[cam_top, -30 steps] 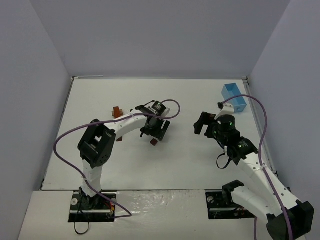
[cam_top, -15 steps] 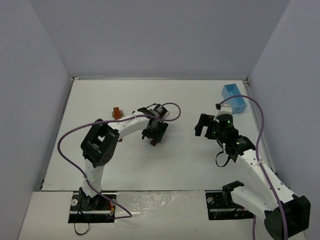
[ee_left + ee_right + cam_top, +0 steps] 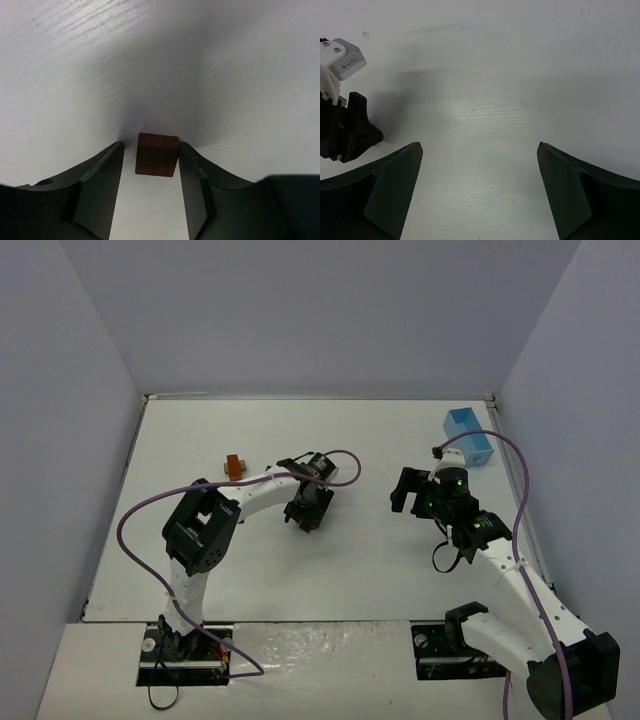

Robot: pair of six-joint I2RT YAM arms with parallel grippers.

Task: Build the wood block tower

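Note:
A reddish-brown wood block (image 3: pixel 157 155) stands on the white table between the fingers of my left gripper (image 3: pixel 151 150). The right finger touches its side, and a narrow gap shows between the block and the left finger. In the top view my left gripper (image 3: pixel 305 512) is low over the table's middle and hides this block. A small stack of orange-brown and tan blocks, the wood block tower (image 3: pixel 234 465), stands to the left of it, behind the left arm. My right gripper (image 3: pixel 408 490) is wide open and empty (image 3: pixel 480 150) above bare table.
A light blue box (image 3: pixel 470 436) stands at the back right near the wall. The left arm's wrist (image 3: pixel 342 120) shows at the left edge of the right wrist view. Grey walls enclose the table (image 3: pixel 350 570) on three sides.

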